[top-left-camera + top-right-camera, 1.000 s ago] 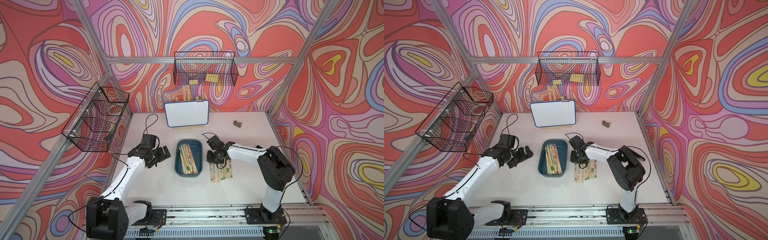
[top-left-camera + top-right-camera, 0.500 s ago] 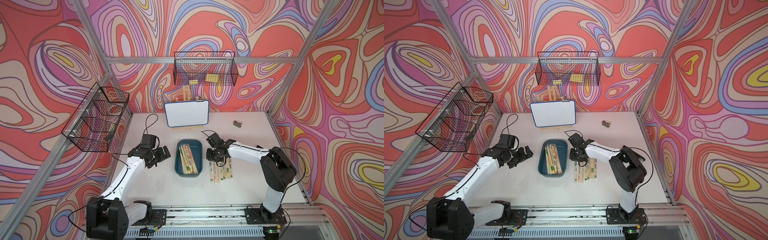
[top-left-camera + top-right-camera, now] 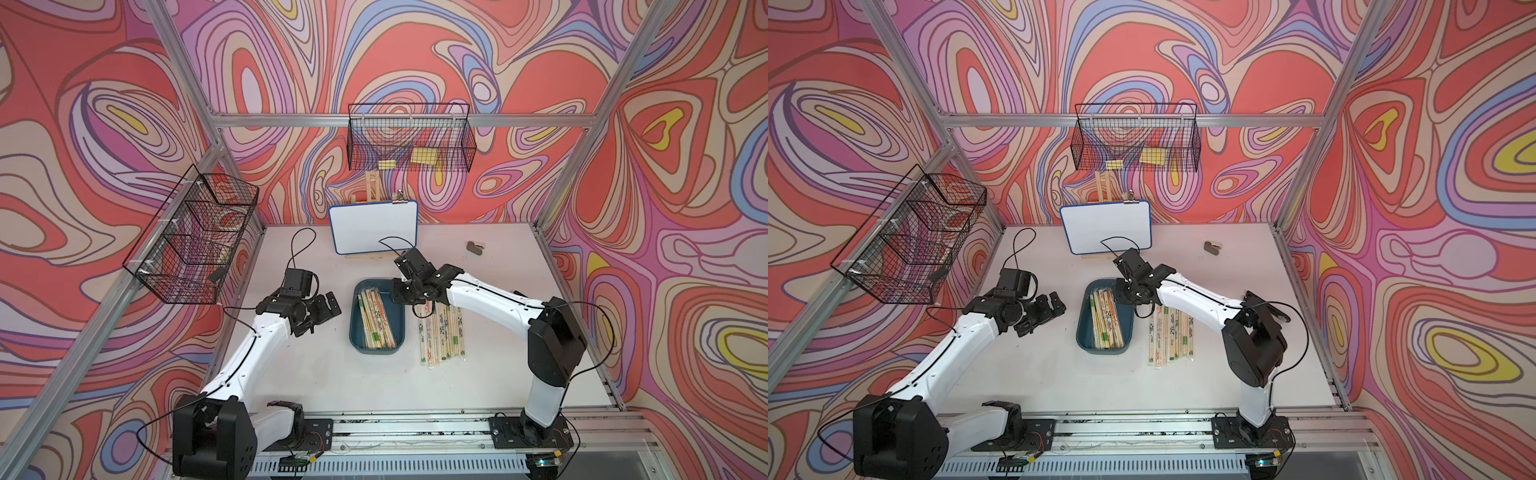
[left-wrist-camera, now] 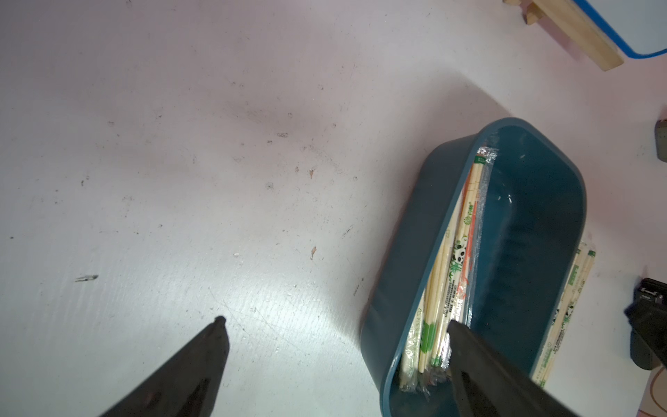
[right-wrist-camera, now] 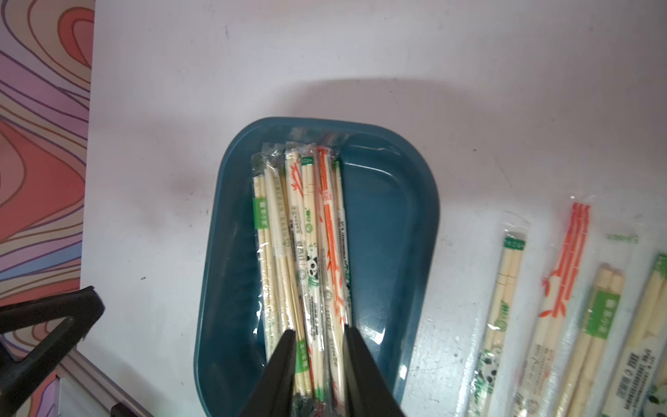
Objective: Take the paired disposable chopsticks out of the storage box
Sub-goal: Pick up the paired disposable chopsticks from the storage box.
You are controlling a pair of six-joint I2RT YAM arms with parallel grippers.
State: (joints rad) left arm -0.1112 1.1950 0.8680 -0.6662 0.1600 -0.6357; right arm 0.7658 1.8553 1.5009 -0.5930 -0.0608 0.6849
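Observation:
The storage box is a dark teal tray at the table's middle. Several paired disposable chopsticks lie in sleeves along its left half. More sleeved pairs lie side by side on the table right of it. My right gripper hangs over the box's far end. Its jaws are a narrow gap apart above the pairs and hold nothing. My left gripper hovers left of the box, wide open and empty.
A small whiteboard on a wooden easel stands behind the box. A small dark object lies at the back right. Black wire baskets hang on the back wall and the left wall.
My right gripper has moved left from above the pairs on the table to the box's far end, and its jaws have parted a little. The left arm has not moved.

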